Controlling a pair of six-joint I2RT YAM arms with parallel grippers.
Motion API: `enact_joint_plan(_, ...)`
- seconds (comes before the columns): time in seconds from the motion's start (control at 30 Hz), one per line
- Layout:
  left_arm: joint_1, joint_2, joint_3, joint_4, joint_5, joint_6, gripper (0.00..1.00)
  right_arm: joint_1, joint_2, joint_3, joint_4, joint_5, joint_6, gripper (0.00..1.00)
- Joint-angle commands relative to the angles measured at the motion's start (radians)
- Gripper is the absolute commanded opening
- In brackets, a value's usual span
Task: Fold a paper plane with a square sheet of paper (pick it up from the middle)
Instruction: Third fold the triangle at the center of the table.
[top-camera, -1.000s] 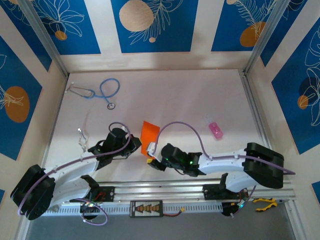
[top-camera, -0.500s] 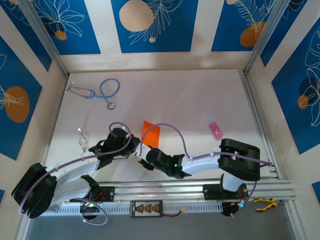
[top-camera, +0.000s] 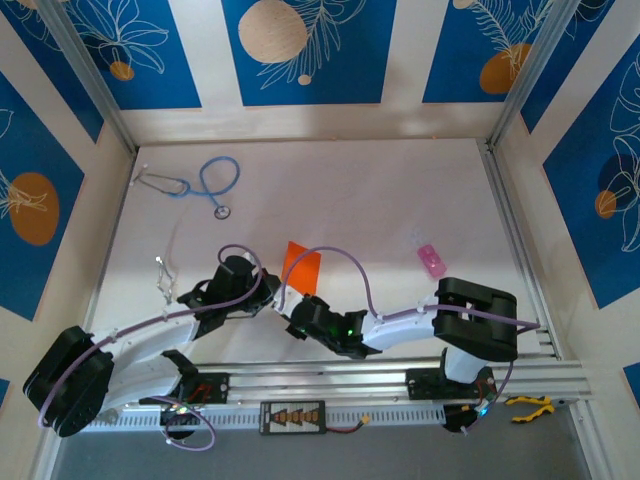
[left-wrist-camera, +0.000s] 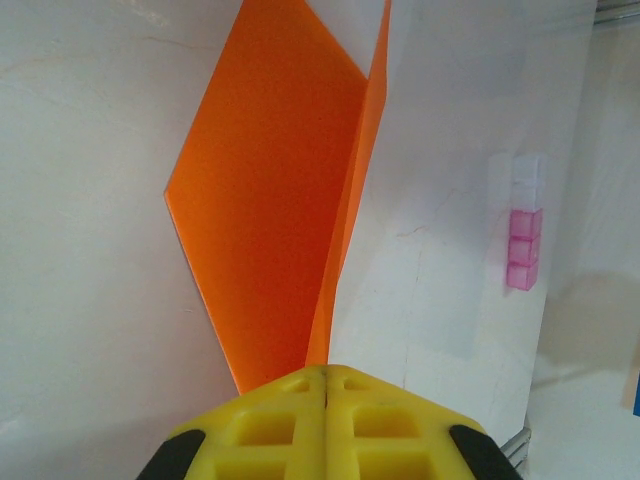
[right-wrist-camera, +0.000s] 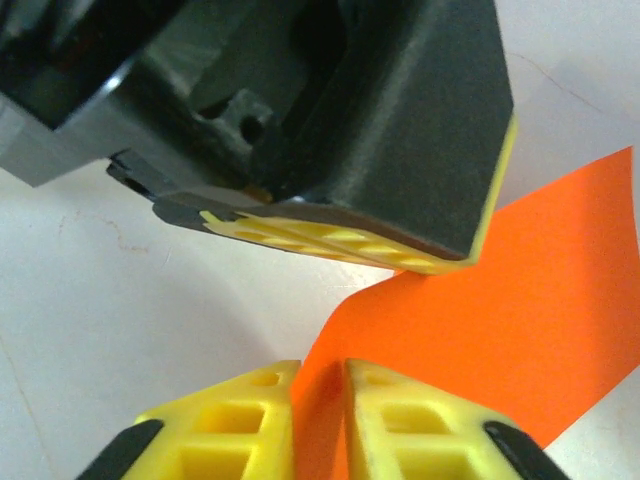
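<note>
Step in hand: likely creasing the first fold, with both tools at the near end of the square sheet of paper (left-wrist-camera: 270, 200).
Left tool (left-wrist-camera: 325, 372): fingers pressed together, clamped on the sheet's near corner at the fold.
Right tool (right-wrist-camera: 318, 375): fingers astride the paper's edge with a slim gap showing; cannot tell whether they pinch it.
Sheet position: held up off the bench (left-wrist-camera: 80, 150) between the two tools. One flap is flat and the other stands up on edge.
Doing it well: the right tool should probably close right on the fold line, beside the left tool, with the edges lined up. The left clamp ought to hold until then, or the thin paper may spring open.
Long axis: along the crease, running from the left tool away toward the far bench.
Pointing: no nose formed yet; the flat flap's corner juts sideways.
</note>
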Motion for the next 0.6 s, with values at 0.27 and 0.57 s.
enact_joint_plan(0.27,0.007,0.0,-0.01,0.008,-0.003,-0.002,0.0,0.007,-0.037,-0.015,-0.005,0.033,0.089,0.08)
enact_joint_plan(0.57,0.007,-0.043,0.05,-0.146,-0.053,0.081,0.23,-0.054,-0.087,-0.081,-0.001,-0.215,0.125,0.0)
